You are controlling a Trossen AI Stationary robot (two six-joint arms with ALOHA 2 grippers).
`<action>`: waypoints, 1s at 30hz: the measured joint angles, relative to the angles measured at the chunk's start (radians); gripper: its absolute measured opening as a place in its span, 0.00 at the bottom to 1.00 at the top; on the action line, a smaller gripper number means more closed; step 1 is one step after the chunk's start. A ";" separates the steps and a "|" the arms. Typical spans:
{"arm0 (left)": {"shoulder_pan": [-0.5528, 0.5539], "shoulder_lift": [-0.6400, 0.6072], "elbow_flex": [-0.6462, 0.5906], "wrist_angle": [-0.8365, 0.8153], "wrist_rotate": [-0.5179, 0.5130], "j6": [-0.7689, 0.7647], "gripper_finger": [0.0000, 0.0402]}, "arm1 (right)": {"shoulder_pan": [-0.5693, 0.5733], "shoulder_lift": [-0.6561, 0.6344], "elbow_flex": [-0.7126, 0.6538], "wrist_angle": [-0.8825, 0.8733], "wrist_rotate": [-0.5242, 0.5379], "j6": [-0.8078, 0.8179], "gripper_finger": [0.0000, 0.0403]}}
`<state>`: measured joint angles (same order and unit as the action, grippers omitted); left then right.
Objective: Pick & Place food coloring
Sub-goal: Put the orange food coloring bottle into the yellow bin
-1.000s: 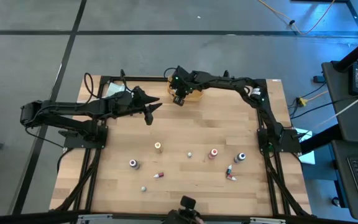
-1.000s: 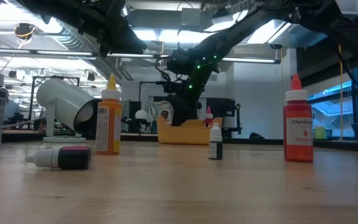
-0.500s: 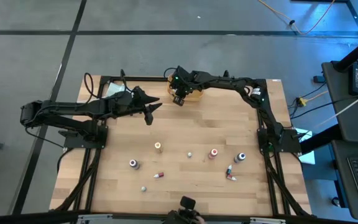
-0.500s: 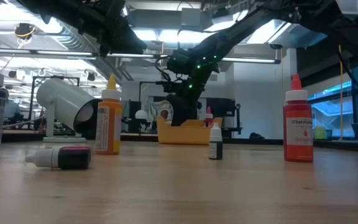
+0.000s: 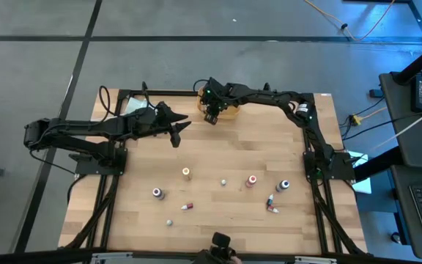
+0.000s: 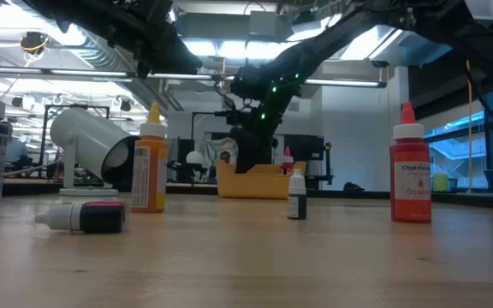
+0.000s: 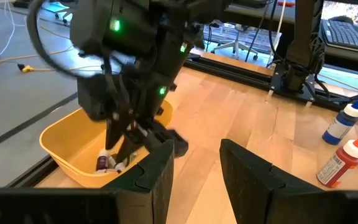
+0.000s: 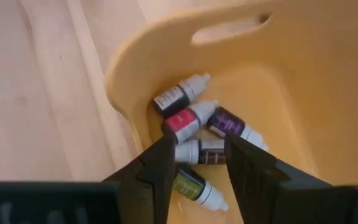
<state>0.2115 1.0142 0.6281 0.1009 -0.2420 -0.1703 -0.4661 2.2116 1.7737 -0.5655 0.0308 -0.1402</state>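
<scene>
A yellow-orange bin [image 8: 303,93] stands at the table's far edge, with several food coloring bottles [image 8: 191,118] lying on its floor. My right gripper [image 8: 201,168] hangs open just above them, pointing steeply down into the bin [image 5: 231,113]; a white-and-dark bottle [image 8: 197,151] lies beyond the gap between its fingers, untouched. More food coloring bottles stand or lie on the near half of the table, among them an orange one [image 5: 186,173] and a red one [image 5: 251,180]. My left gripper [image 5: 178,133] waits open above the table's left middle, with nothing in it.
In the low view an orange bottle [image 6: 149,162], a small dark bottle [image 6: 296,195] and a red bottle [image 6: 410,171] stand upright. A pink-banded one [image 6: 84,216] lies on its side. Bare wood lies between the bin and the row of bottles.
</scene>
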 joint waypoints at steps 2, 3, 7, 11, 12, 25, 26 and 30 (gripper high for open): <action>0.000 0.000 0.000 0.000 0.000 0.000 0.32 | 0.010 -0.033 0.000 0.002 -0.013 -0.021 0.35; 0.000 0.000 0.000 0.000 0.000 0.000 0.32 | 0.015 -0.055 0.000 -0.003 -0.029 -0.037 0.35; 0.000 0.000 0.000 0.000 0.000 0.000 0.32 | 0.056 -0.152 0.000 -0.069 -0.122 -0.108 0.35; 0.000 0.000 0.000 0.000 0.000 0.000 0.32 | 0.103 -0.266 0.000 -0.172 -0.194 -0.149 0.35; 0.000 0.000 0.000 0.000 0.000 0.000 0.32 | 0.115 -0.294 0.001 -0.202 -0.197 -0.153 0.35; 0.000 0.000 0.000 0.000 -0.008 0.001 0.32 | 0.278 -0.623 -0.216 -0.533 -0.301 -0.095 0.35; 0.000 0.000 0.000 0.000 -0.011 0.001 0.32 | 0.295 -0.652 -0.253 -0.529 -0.296 -0.092 0.35; 0.000 0.000 0.000 0.000 -0.011 0.001 0.32 | 0.393 -0.788 -0.422 -0.474 -0.226 -0.073 0.35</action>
<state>0.2115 1.0142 0.6281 0.1007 -0.2531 -0.1696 -0.0735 1.4238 1.3520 -1.0392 -0.1954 -0.2128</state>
